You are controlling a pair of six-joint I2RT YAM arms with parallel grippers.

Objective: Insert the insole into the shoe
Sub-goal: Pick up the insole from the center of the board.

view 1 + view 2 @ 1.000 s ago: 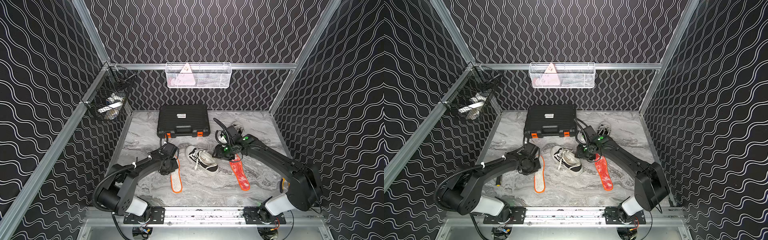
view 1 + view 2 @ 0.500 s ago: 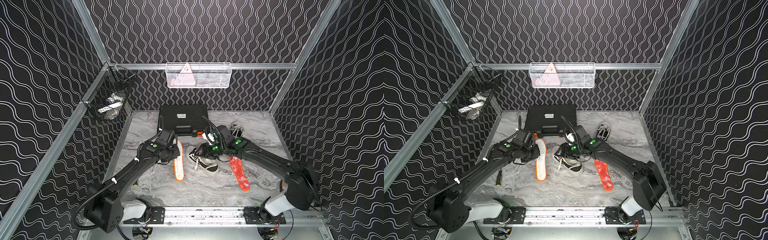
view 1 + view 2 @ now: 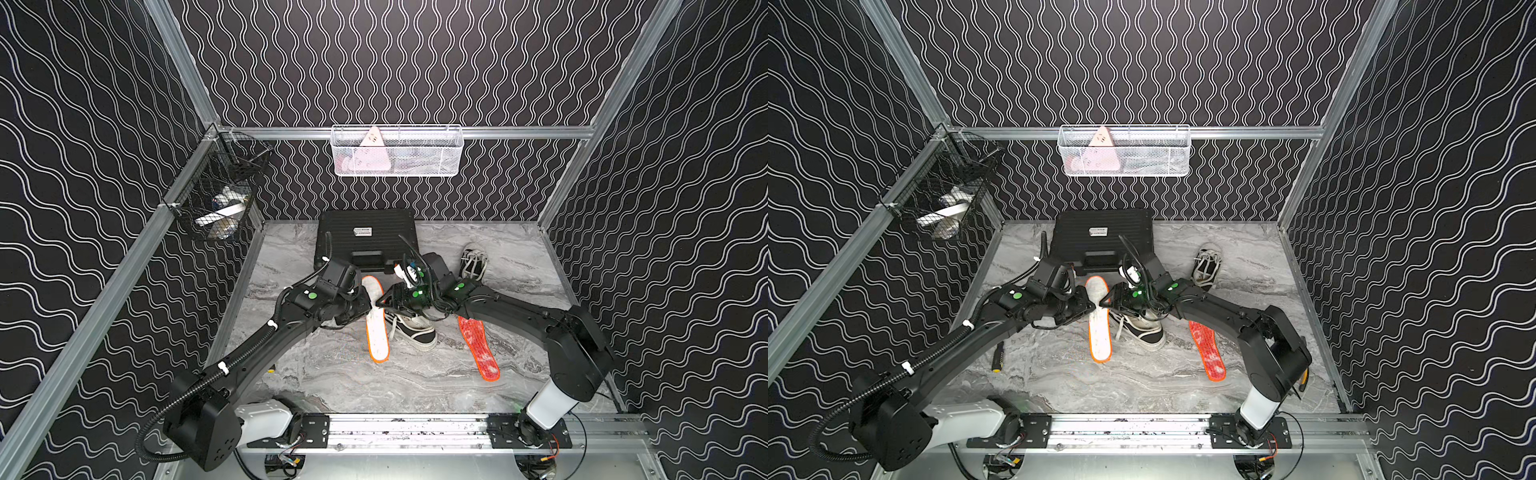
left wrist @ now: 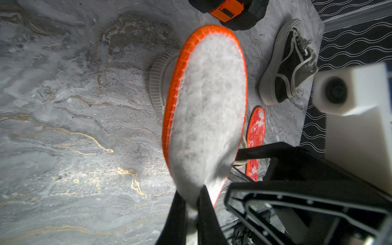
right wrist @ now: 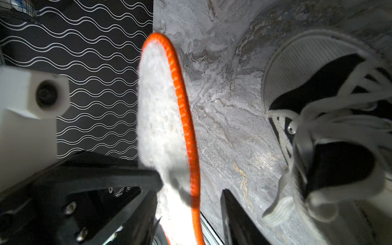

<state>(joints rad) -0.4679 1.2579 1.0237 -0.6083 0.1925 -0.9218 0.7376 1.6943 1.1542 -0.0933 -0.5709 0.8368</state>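
A white insole with an orange rim hangs just left of the black-and-white shoe in both top views. My left gripper is shut on the middle part of the insole. My right gripper stands open with that same part of the insole between its jaws; a gap shows beside the orange rim. The shoe lies on the table beside the right gripper, laces loose. In the left wrist view only the shoe's toe shows behind the insole.
A red insole lies right of the shoe. A second shoe lies at the back right, beside a black case. A small dark tool lies at the left. Wire baskets hang on the walls.
My left arm has raised the white insole off the table and carried it back beside the shoe. My right gripper has swung left from the red insole, over the shoe, to the white insole.
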